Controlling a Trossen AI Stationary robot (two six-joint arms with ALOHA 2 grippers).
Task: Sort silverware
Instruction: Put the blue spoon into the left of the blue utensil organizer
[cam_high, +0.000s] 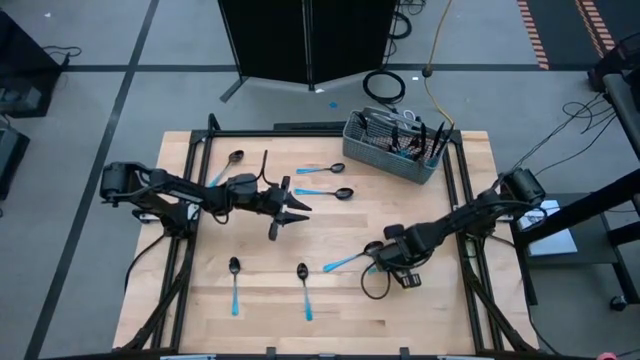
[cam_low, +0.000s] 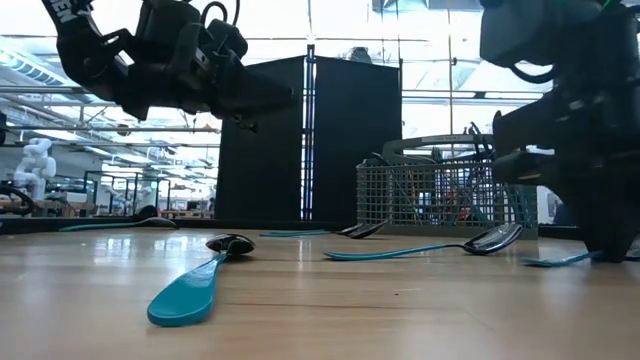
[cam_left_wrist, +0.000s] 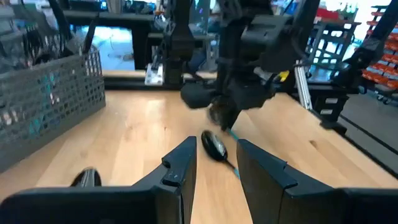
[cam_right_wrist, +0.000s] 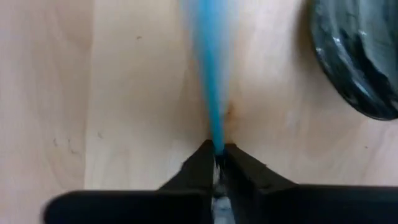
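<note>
Pale wood bench (cam_high: 330, 300) fills the middle of a grey-floored workshop, and on it lie scattered spoons with dark bowls and light-blue handles. One spoon (cam_high: 345, 262) lies right of centre with the right hand (cam_high: 376, 252) down at its dark end; the right wrist view shows the fingers (cam_right_wrist: 200, 163) pinched together on the thin blue handle (cam_right_wrist: 208, 81) of another spoon beside it, which lies flat on the wood. Two more spoons (cam_high: 235, 283) (cam_high: 304, 288) lie side by side near the front edge, handles toward the front. Two others (cam_high: 320, 169) (cam_high: 322, 192) lie farther back near the middle, and one (cam_high: 226, 166) lies at the back left beside the left arm. Left hand (cam_high: 297, 208) hovers above the bench near the centre, fingers (cam_left_wrist: 183, 163) apart with nothing between them. Grey mesh basket (cam_high: 392, 145) stands at the back right corner, holding more silverware upright. Behind the bench stands a black cabinet (cam_high: 305, 40).
</note>
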